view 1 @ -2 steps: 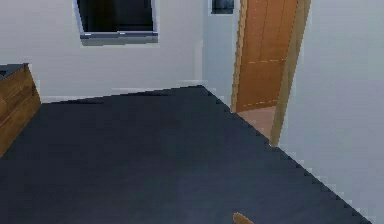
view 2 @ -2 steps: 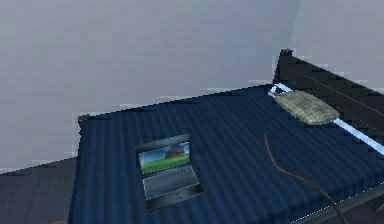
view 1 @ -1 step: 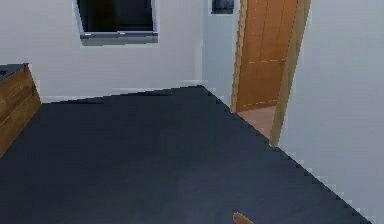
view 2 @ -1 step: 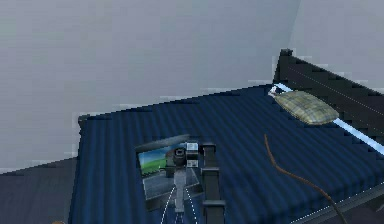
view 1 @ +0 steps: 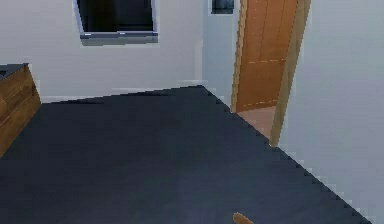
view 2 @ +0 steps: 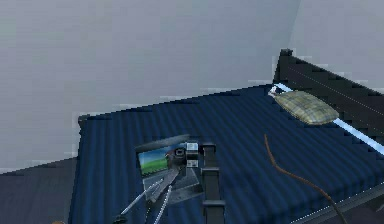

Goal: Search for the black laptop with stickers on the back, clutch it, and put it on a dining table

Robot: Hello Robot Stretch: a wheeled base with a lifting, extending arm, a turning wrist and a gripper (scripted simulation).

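Floor (view 1: 150, 150) of dark carpet lies open ahead, up to a wooden door (view 1: 265, 50) at the forward view's right. The bed (view 2: 250, 120), striped dark blue, bears the laptop (view 2: 158, 160) toward its foot end, well apart from the pillow (view 2: 305, 108). A green-and-blue screen shows, and its long axis runs roughly across the arm side view. Bare cover surrounds it. The arm (view 2: 211, 195) rises from the bottom edge just beside the laptop. The tool (view 2: 160, 192) is at the laptop; I cannot tell whether it grips anything.
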